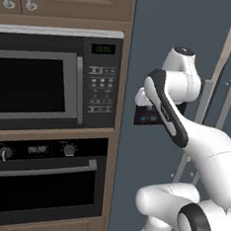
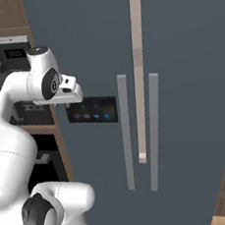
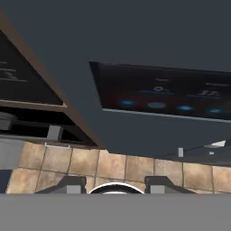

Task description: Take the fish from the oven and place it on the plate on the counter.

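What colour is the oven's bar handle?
Silver-grey, against the black door of the oven; its bar handle shows best in the left base view.

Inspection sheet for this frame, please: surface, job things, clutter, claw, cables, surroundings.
Surface: tan tiled floor; only a sliver of counter seen.
Job things: oven, door shut, bar handle across it; fish and plate not seen.
Clutter: nothing seen.
Claw: claw faces the fridge panel, holds nothing; whether open or shut, cannot tell.
Cables: nothing seen.
Surroundings: microwave above the oven, dark fridge with two grey handles.
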{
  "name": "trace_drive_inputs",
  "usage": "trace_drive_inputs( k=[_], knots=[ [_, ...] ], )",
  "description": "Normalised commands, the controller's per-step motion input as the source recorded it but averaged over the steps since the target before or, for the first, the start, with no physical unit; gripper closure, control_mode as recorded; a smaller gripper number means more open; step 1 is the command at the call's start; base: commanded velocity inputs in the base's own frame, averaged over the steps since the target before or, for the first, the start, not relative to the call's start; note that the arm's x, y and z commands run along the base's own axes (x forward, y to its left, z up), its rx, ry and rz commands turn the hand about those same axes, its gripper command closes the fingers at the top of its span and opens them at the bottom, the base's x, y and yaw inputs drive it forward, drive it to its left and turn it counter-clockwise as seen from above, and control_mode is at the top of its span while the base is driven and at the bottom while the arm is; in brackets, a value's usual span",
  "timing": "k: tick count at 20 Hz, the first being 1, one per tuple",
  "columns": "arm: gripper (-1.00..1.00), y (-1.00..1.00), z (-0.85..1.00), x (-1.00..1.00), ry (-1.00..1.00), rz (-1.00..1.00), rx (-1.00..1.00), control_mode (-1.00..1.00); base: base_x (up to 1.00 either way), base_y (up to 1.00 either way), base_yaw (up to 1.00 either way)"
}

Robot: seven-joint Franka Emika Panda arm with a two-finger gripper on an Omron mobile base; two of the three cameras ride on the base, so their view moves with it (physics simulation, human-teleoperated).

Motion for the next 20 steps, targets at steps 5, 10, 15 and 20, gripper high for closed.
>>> trace_drive_inputs(
  k=[5, 10, 15, 20],
  knots=[
    [-1.00, 0.60, -0.34, -0.26, -0.03, 0.15, -0.01, -1.00, 0.00, 0.00, 0.00],
    [-1.00, 1.00, -0.06, -0.47, 0.01, 0.35, -0.08, -1.00, 0.00, 0.00, 0.00],
    [-1.00, 1.00, 0.00, -0.37, 0.14, 0.36, -0.16, -1.00, 0.00, 0.00, 0.00],
    [-1.00, 0.94, -0.25, -0.14, 0.00, 0.14, -0.18, -1.00, 0.00, 0.00, 0.00]
  ],
)
